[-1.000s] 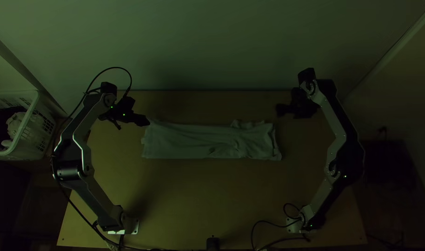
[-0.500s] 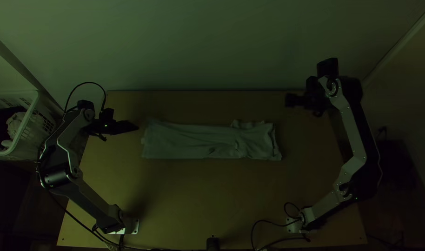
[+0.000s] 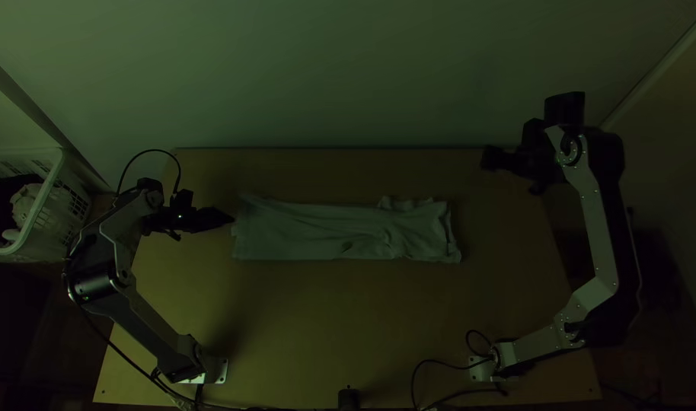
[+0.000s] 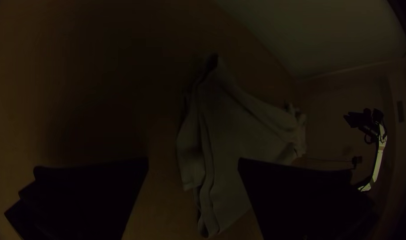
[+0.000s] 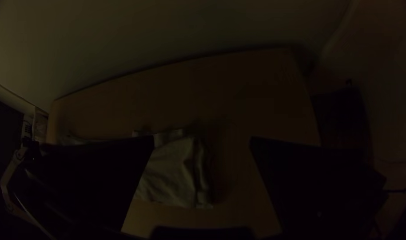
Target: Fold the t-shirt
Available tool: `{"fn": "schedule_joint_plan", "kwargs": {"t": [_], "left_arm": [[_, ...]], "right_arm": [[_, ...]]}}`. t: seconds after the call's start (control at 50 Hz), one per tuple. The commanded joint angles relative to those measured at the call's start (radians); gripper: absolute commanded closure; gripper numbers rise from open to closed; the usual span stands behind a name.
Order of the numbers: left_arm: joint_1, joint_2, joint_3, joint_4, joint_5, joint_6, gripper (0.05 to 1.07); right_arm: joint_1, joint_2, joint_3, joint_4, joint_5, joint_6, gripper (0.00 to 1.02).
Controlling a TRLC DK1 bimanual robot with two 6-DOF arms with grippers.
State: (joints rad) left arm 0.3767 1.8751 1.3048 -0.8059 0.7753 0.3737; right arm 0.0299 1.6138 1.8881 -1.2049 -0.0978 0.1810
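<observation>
The t-shirt (image 3: 340, 230) lies across the middle of the table, folded into a long flat strip with wrinkles toward its right end. My left gripper (image 3: 230, 218) is close by the strip's left end in the top view. In the left wrist view my left gripper (image 4: 193, 166) is open, with layered edges of the shirt (image 4: 234, 133) beyond it. High at the table's back right, apart from the cloth, is my right gripper (image 3: 486, 157). The right wrist view has my right gripper (image 5: 202, 144) open, part of the shirt (image 5: 169, 173) lying below it.
A white basket (image 3: 47, 199) holding cloth stands left of the table (image 3: 325, 327). A pale wall (image 3: 348, 68) rises behind the table's back edge. Cables (image 3: 439, 364) run near the right arm's base, and a small dark object (image 3: 349, 399) sits at the near edge.
The left gripper has drawn back leftward from the shirt's end, then come slightly nearer again. The right gripper has moved right and toward the back. The shirt looks unchanged.
</observation>
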Motion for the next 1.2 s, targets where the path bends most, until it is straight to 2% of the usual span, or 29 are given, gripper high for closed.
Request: {"fn": "schedule_joint_plan", "kwargs": {"t": [0.0, 0.24, 0.6, 0.78, 1.04, 1.12, 1.14, 1.18], "left_arm": [[-0.015, 0.041, -0.025, 0.016, 0.016, -0.001, 0.10], [-0.096, 0.050, -0.052, 0.027, 0.004, -0.016, 0.10], [-0.300, 0.038, -0.088, 0.177, -0.030, -0.202, 0.10], [-0.375, 0.027, -0.107, 0.243, -0.064, -0.259, 0.10], [-0.447, -0.031, -0.167, 0.415, -0.268, -0.311, 0.12], [-0.460, -0.036, -0.167, 0.412, -0.292, -0.326, 0.28], [-0.463, -0.039, -0.168, 0.412, -0.292, -0.326, 0.38], [-0.463, -0.042, -0.171, 0.410, -0.294, -0.328, 0.64]], "right_arm": [[-0.010, -0.046, -0.038, 0.004, -0.005, 0.020, 0.03], [-0.008, -0.075, -0.090, 0.004, -0.005, 0.034, 0.03], [-0.008, -0.103, -0.099, 0.004, -0.005, 0.041, 0.03], [-0.012, -0.120, -0.118, 0.004, -0.005, 0.041, 0.03], [-0.005, -0.141, -0.159, 0.004, -0.005, 0.044, 0.03], [-0.004, -0.144, -0.169, 0.004, -0.005, 0.044, 0.03], [-0.002, -0.146, -0.170, 0.005, -0.005, 0.044, 0.03], [-0.002, -0.146, -0.172, 0.005, -0.005, 0.044, 0.03]]}}
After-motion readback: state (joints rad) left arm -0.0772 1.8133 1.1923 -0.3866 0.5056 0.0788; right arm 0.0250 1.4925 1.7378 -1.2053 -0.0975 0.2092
